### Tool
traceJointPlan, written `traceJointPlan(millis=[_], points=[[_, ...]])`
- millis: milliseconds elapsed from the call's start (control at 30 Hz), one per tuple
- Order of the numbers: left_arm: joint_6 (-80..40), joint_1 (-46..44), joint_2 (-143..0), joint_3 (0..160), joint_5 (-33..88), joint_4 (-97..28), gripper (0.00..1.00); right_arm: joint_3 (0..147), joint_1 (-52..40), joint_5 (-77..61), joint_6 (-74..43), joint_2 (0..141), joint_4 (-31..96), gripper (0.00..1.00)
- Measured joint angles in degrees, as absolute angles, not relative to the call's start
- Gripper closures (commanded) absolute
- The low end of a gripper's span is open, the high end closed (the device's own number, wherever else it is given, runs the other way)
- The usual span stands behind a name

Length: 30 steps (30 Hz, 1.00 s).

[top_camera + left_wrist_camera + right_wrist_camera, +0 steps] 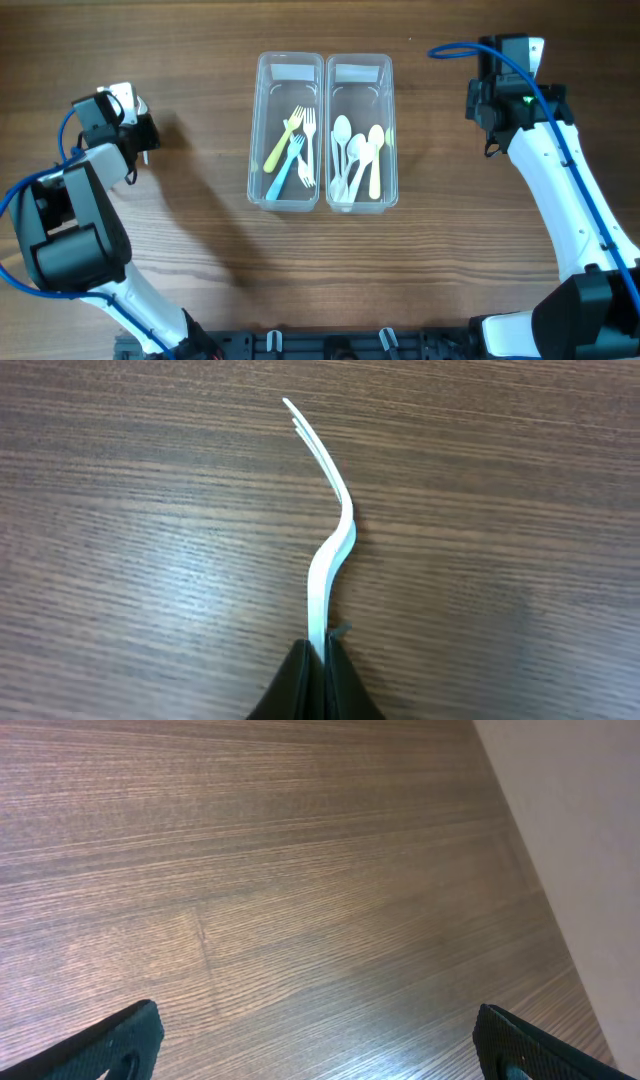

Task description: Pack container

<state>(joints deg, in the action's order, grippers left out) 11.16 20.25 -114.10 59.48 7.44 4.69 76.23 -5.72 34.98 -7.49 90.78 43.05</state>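
The left fingers (320, 660) pinch a white fork (322, 585) by its handle, tines ahead over the desk (150, 510), ready to carry. Its likely home, the fork container (290, 90), sits beside the spoon container (360, 95); beyond, the right fingers (320, 1045) gape empty, out of the way

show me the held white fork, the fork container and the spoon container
white fork (322, 580), left wrist view, handle
fork container (275, 100), overhead view, bare floor
spoon container (362, 98), overhead view, bare floor
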Motion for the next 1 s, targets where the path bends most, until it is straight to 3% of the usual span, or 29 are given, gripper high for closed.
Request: traceJointPlan(millis=[233, 367, 567, 833, 867, 900, 967, 1000], points=[[9.1, 12.7, -96.0, 59.5, 9.1, 3.0, 0.96, 76.2, -5.7, 35.0, -7.5, 90.8, 43.0, 0.00], [4.3, 1.0, -86.1, 59.9, 11.0, -3.2, 0.96, 76.2, -5.7, 35.0, -7.5, 90.8, 43.0, 0.00], [2.2, -18.5, -86.7, 60.0, 11.4, -11.2, 0.96, 76.2, -5.7, 35.0, -7.5, 90.8, 43.1, 0.00], [-8.6, -22.6, -86.7, 60.0, 5.4, -16.2, 0.96, 76.2, -5.7, 35.0, -7.5, 90.8, 43.0, 0.00], [-9.3, -22.6, -86.7, 60.0, 5.4, -16.3, 0.70, 76.2, -5.7, 35.0, -7.5, 90.8, 43.0, 0.00], [-9.6, -22.6, -86.7, 60.0, 5.3, -16.3, 0.12, 76.2, -5.7, 35.0, -7.5, 90.8, 43.0, 0.00], [-10.2, -22.6, -86.7, 60.0, 5.1, -16.3, 0.00, 76.2, -5.7, 35.0, -7.5, 90.8, 43.0, 0.00], [-10.3, -22.6, -86.7, 60.0, 5.0, -16.3, 0.00, 76.2, -5.7, 35.0, -7.5, 90.8, 43.0, 0.00]])
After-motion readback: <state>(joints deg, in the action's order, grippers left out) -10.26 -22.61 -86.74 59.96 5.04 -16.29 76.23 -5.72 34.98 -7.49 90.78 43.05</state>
